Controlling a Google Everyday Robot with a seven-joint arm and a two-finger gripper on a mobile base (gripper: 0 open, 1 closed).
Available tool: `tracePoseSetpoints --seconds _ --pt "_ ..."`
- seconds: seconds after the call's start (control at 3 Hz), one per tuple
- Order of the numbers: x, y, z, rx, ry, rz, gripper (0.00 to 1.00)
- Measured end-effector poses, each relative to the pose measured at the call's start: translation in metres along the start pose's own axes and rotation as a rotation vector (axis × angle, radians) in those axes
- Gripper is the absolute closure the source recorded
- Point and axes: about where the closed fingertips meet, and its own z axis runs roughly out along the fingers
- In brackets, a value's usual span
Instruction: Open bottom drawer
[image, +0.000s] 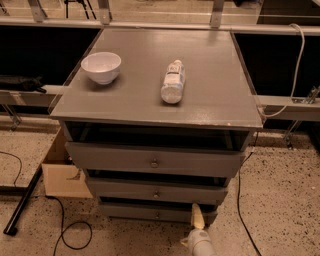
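**Gripper at the bottom drawer, pull not yet made**

Camera view: I have the grey cabinet (150, 105) from above and in front, a white bowl (101, 67) and a lying bottle (173, 81) on its top. The bottom drawer (130, 211) sits lowest of three, just above the floor, under the middle drawer (120, 189) and top drawer (110, 159). Its front looks flush or nearly so; the shadow makes that hard to judge. My gripper (197, 216) is low at the frame's bottom, against the right part of that front, well right of the small knob (157, 215). It is spread open. By my reading the approach is nearly done; catching the drawer and drawing it out are left.
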Motion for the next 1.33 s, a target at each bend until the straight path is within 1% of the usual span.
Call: tracePoseSetpoints --seconds 0.67,1.0,1.33 --pt "0.03 0.02 0.0 -0.014 0.054 0.025 0.0" --pt "0.05 0.019 -0.028 0.017 0.076 0.061 0.0" --pt "0.052 0.019 -0.029 0.018 0.079 0.063 0.0"
